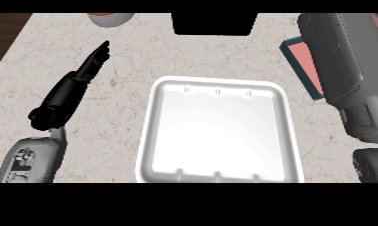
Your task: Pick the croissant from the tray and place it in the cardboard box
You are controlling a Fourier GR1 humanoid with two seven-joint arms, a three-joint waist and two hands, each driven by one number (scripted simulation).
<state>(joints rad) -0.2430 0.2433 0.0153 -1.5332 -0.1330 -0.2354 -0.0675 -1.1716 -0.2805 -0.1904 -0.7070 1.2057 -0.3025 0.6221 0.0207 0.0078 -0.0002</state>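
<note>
Croissant — not to be seen on the white tray [148, 140] or the tabletop [148, 55]; judge it light, flaky, easily crushed, so you'd cradle its thick middle; left hand [74, 90] fingers straight, holding nothing; right hand [367, 166] — state cannot be told.
</note>
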